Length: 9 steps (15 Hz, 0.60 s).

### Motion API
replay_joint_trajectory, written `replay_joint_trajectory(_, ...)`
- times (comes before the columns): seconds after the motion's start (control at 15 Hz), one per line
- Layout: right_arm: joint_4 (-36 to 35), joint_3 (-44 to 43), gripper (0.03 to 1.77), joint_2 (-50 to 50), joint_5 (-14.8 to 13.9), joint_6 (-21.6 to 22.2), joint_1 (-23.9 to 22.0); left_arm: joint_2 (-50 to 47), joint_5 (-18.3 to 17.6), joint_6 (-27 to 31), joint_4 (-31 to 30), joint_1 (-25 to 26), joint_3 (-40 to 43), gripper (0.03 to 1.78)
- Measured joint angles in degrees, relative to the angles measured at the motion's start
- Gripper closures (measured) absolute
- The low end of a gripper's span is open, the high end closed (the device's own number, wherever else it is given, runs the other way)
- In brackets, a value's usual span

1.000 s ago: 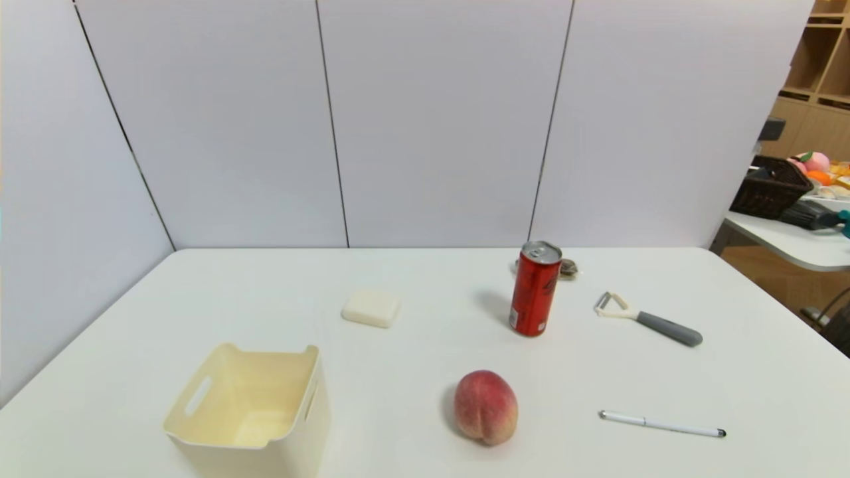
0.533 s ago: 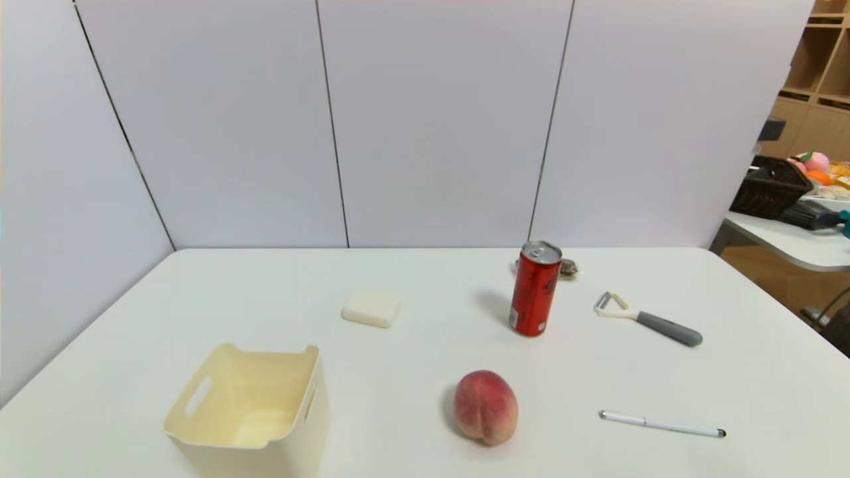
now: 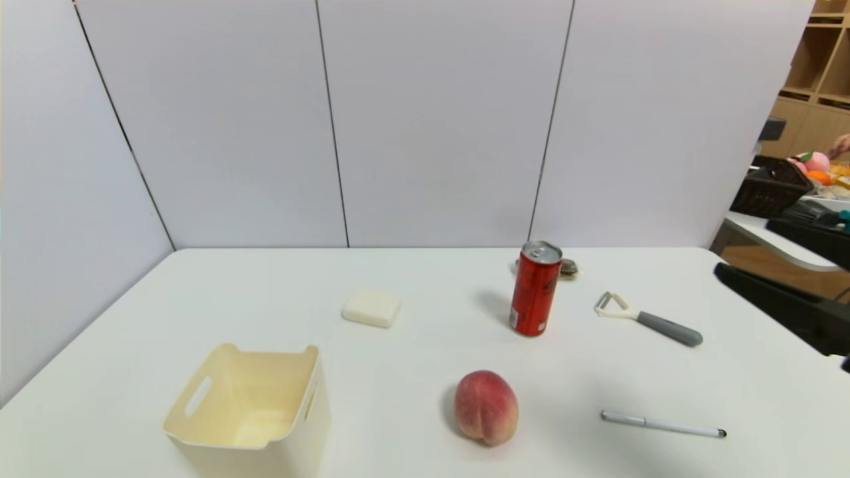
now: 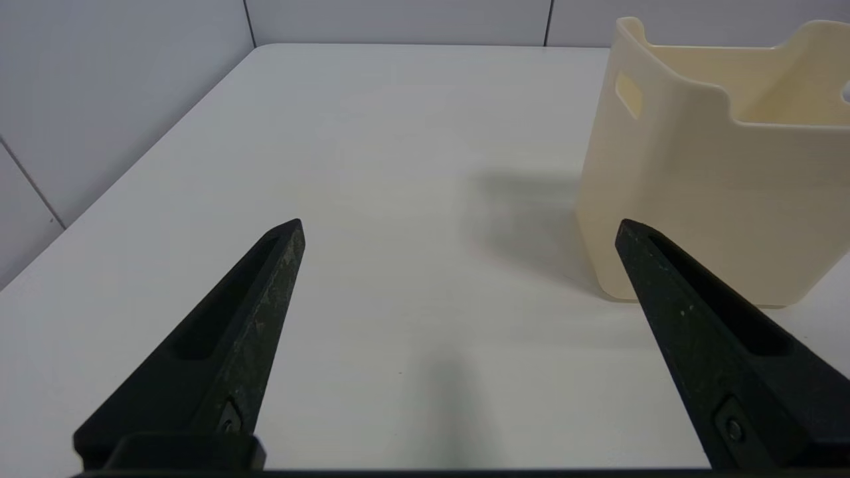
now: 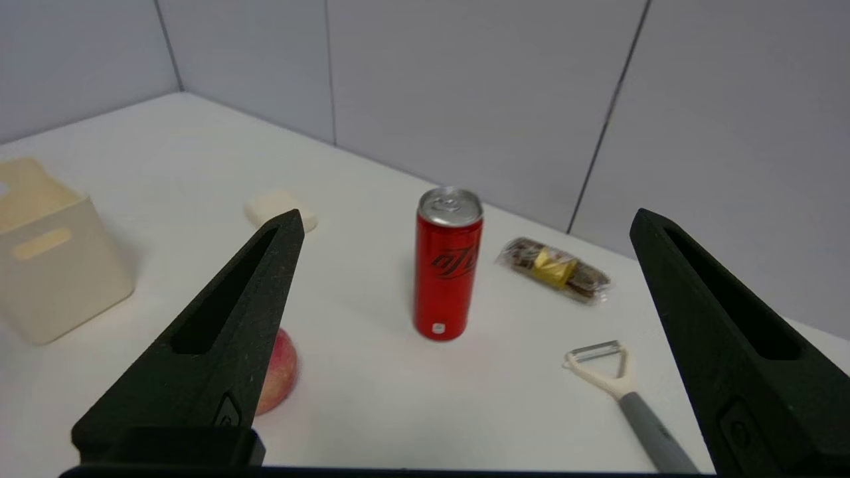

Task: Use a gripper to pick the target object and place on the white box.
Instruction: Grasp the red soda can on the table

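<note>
The target object, a slim red can [image 3: 534, 292] with a silver top, stands upright at the back right of the white table. The white box [image 3: 317, 411], a cream bin with slot handles, sits at the front left, open side up. My right gripper [image 3: 742, 245] comes in from the right edge, open and empty, well to the right of the can. In the right wrist view the can [image 5: 448, 279] stands ahead between the wide-apart fingers of my right gripper [image 5: 468, 214]. My left gripper [image 4: 459, 226] hangs open and empty over bare table, just left of the box [image 4: 697, 199].
A peach [image 3: 485, 406] lies in front of the can. A white soap-like block [image 3: 371, 307] lies behind the box. A peeler [image 3: 654, 322] and a pen [image 3: 662, 425] lie right of the can. A wrapped snack [image 5: 554, 269] sits behind it.
My right gripper has come into the head view at the right edge, where it was absent before. The can, box and other things have not moved.
</note>
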Motion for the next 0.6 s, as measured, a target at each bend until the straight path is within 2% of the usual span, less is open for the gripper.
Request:
replay_joint_trajectory(0.2, -1.0, -0.3, 0.1, 9.6, 5.3, 0.0, 1.7, 0.0, 0.0, 0.0, 0.0, 0.0, 0.0, 0.12)
replay_joint_trajectory(0.27, -1.8, -0.4, 0.1, 12.5, 6.1, -0.1, 2.6, 0.0, 0.0, 0.0, 0.0, 0.0, 0.0, 0.12)
replay_joint_trajectory(0.6, -8.5, 0.1, 0.1, 23.9, 6.5, -0.2, 4.3, 0.0, 0.0, 0.0, 0.0, 0.0, 0.0, 0.12)
